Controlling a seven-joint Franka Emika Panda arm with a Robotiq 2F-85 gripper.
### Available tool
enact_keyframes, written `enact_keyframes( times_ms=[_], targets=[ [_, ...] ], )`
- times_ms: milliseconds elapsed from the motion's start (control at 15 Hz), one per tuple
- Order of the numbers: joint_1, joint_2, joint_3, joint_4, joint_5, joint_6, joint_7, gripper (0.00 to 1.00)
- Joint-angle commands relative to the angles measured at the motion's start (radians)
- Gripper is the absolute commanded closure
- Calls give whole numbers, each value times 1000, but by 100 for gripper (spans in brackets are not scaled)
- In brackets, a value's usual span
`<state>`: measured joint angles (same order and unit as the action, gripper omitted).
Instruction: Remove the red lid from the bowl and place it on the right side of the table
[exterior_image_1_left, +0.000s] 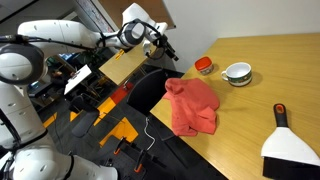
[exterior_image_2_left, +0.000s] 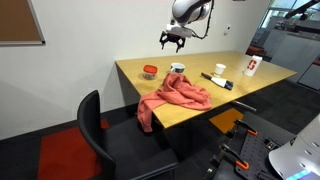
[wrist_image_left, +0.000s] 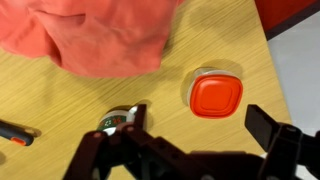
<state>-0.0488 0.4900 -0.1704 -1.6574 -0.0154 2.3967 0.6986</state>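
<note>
Nearest in an exterior view stands a black chair (exterior_image_2_left: 95, 130), pushed up to the wooden table (exterior_image_2_left: 230, 98). A red cloth (exterior_image_2_left: 175, 97) lies crumpled at the table's near edge, and 1 fold hangs over it toward the chair.

Behind the cloth, the red lid (exterior_image_2_left: 149, 72) sits on a clear container. It is just beside a mug, with a gap between the 2. The gripper (exterior_image_2_left: 174, 38) hangs in the air above this pair and touches neither.

Only this exterior view shows a white cup (exterior_image_2_left: 252, 66) with red print near the far corner. A dark brush-like tool (exterior_image_2_left: 218, 80) lies between the cup and the mug.

The wrist view alone shows the lid's (wrist_image_left: 216, 95) rounded-square outline and a pale rim around it. That rim belongs to the container beneath. It also shows the jaws spread wide and empty, with the gripper (wrist_image_left: 185, 145) low in the frame. One finger (wrist_image_left: 100, 155) covers part of the mug (wrist_image_left: 120, 120). An orange-tipped object (wrist_image_left: 12, 135) is cut off at the frame edge and cannot be identified.

In an exterior view, a white-and-black dustpan-like item (exterior_image_1_left: 290, 145) is cropped at the corner.
</note>
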Motion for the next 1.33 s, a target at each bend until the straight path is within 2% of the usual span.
enact_keyframes(
  times_ms=[0,200,467,1000,1267],
  targets=[
    [7,2,-9,6,8,-2,-5,0],
    [2,8,-2,26,21,-14,-14,0],
    [-4,107,-22,123,21,3,32,0],
    [-106,354,37,364,158,16,-115,0],
    [-112,471,28,487,176,-9,-142,0]
  ],
)
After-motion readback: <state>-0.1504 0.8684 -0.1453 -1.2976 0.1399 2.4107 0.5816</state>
